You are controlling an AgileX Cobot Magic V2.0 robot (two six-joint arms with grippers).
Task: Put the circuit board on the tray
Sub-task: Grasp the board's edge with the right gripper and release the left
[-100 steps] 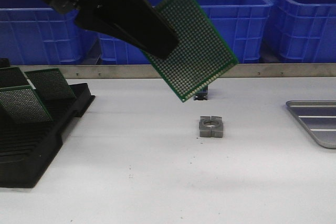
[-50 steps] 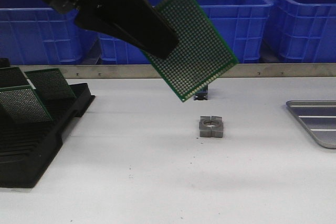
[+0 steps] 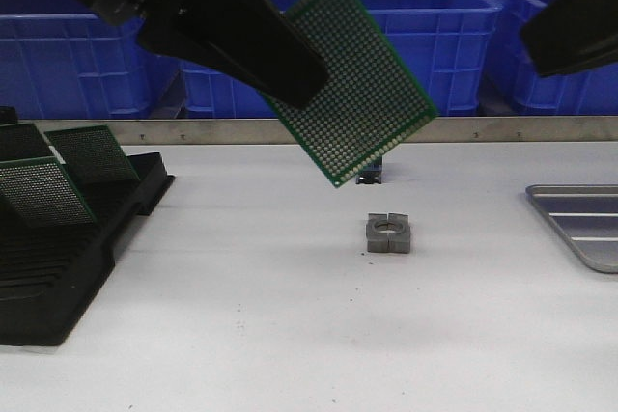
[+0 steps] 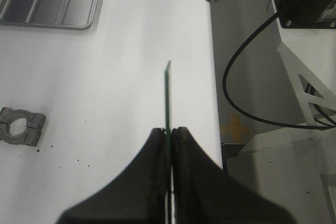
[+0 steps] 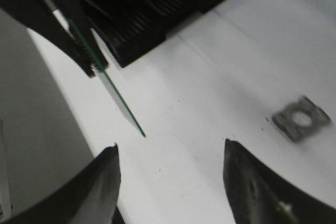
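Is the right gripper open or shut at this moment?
Open. In its wrist view the right gripper shows its fingers spread wide, bare table between them, facing the circuit board held by the left gripper.

Counted: four circuit boards point(image 3: 359, 79), three of them in one black rack point(image 3: 58, 258); three blue crates point(image 3: 406, 26); one tray point(image 3: 579, 222); one metal clamp block point(image 3: 388, 233)

Running off the front view's right edge: the tray point(image 3: 579, 224) and the right gripper's dark, blurred arm point(image 3: 575, 26).
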